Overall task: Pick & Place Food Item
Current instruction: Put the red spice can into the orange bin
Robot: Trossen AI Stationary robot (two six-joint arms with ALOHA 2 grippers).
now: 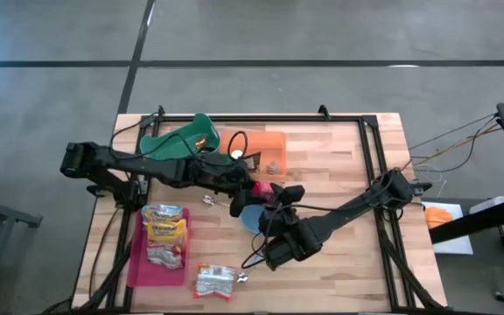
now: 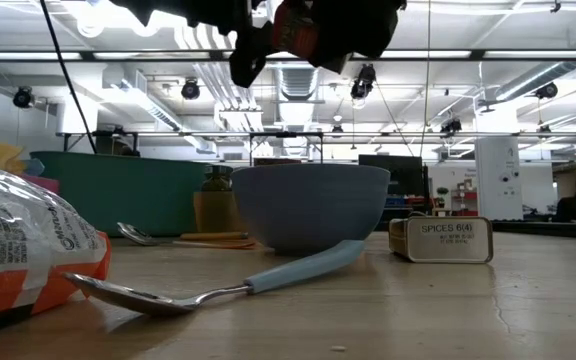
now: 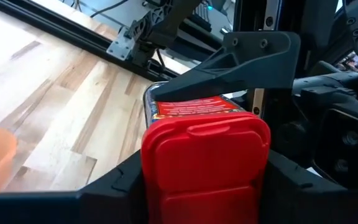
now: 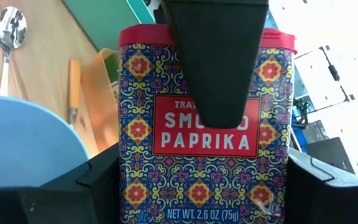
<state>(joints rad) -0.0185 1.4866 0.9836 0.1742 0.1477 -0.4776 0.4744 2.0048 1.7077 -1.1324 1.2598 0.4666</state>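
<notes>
- The paprika tin [image 4: 204, 130] is cut off at the bottom edge of the right wrist view, and a dark finger [image 4: 216, 56] hides part of its front.
- In the low view the snack bag [image 2: 18, 250] runs off the left edge.
- The tiny words on the small spice tin [image 2: 441, 240] are too small to read fully.

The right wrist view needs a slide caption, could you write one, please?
Smoked paprika tin held above the blue bowl.
</notes>
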